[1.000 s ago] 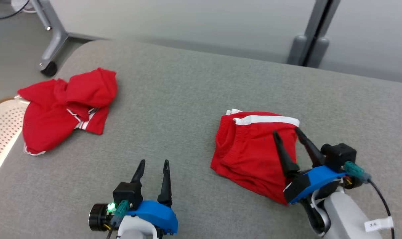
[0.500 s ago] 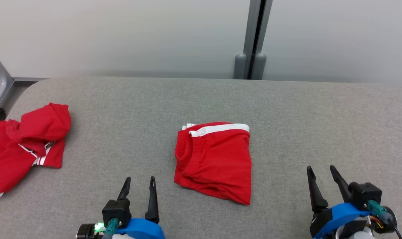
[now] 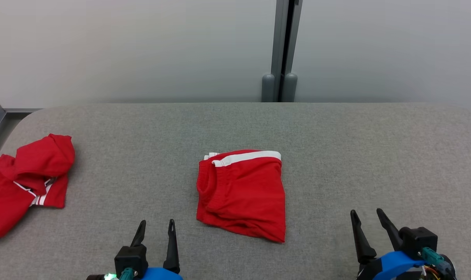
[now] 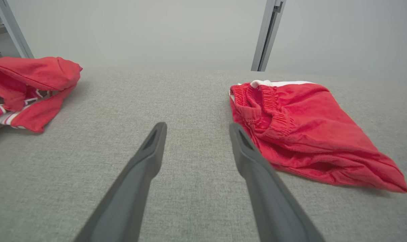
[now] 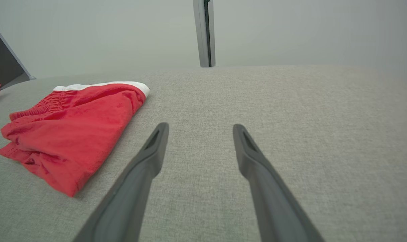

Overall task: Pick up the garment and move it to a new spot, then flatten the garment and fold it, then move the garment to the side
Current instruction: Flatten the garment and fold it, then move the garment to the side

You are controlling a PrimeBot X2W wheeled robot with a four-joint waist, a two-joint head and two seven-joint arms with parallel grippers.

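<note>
Red fabric, folded into a compact packet, sits at the centre of the head view: the folded garment (image 3: 241,194) lies flat on the grey surface (image 3: 356,147), touched by neither hand. Its white stripe runs along the far edge, toward the top of the frame, and the gathered waistband runs down its left side. It's close to square, a shade longer from top to bottom of the frame than across.

Both hands sit low at the bottom edge, both released, fingers spread with nothing between them. The left hand (image 3: 157,221) is at lower left, its tips just beside the packet's near-left corner. The right hand (image 3: 366,211) is at lower right, well apart from the packet's right edge. So the garment lies up-frame of both and between them, and the left hand is clearly the nearer. With the fold looking finished, the shift to the side seems to be what's left, and that near-left corner is the handiest edge.

Hard to read: how many layers are stacked under the top face, and whether the bottom-right corner lies tidy. A crumpled red garment (image 3: 25,182) at far left is cut off by the frame edge, and both wrists drop out of the bottom of the frame
</note>
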